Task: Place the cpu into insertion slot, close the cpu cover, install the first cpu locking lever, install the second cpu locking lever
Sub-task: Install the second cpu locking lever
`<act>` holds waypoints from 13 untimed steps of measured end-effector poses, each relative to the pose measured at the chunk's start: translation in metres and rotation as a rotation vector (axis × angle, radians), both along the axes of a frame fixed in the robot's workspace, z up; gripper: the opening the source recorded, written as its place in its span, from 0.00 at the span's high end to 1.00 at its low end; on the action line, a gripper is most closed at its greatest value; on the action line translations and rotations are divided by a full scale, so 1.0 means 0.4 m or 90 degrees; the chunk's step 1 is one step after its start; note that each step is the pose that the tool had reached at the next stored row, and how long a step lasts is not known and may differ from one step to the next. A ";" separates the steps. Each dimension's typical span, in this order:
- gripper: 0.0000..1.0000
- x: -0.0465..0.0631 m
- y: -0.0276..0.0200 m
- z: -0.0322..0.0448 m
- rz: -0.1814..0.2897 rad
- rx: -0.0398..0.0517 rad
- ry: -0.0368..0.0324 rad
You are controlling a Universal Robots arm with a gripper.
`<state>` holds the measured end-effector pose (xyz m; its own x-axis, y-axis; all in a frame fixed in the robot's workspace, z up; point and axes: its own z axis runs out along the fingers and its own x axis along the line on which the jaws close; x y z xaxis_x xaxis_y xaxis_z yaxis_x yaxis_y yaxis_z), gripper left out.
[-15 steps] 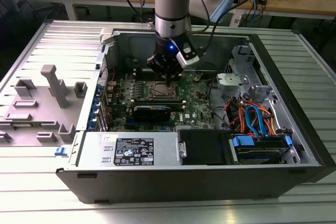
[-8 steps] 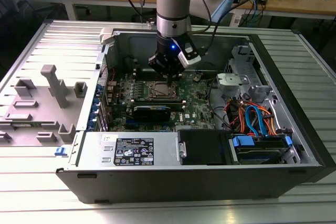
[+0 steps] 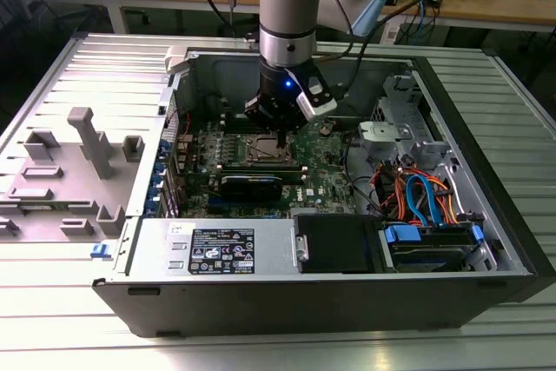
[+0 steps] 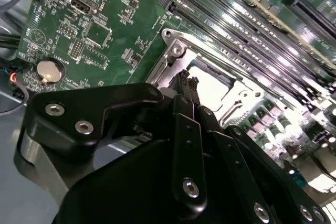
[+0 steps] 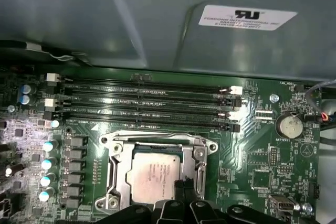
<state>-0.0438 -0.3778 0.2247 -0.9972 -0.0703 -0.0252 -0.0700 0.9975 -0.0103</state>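
Black gripper fingers pinched narrow, tips right at the edge of the shiny silver square cpu, seated under the silver-grey metal cpu cover.

— What colours do I see below my matte black pincer?

— A square silver cpu with a dull coppery sheen, framed by the silver-grey metal cpu cover.

— And around it?

— A green circuit board with four long black memory slots, white clips at their ends.

White label on the case wall; second label (printed) on the power supply; wording unclear.
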 end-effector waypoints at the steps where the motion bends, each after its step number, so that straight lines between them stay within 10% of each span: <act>1: 0.89 0.000 -0.001 0.003 0.000 0.0000 0.0017; 13: 0.89 0.001 -0.048 0.009 0.000 0.0000 0.0098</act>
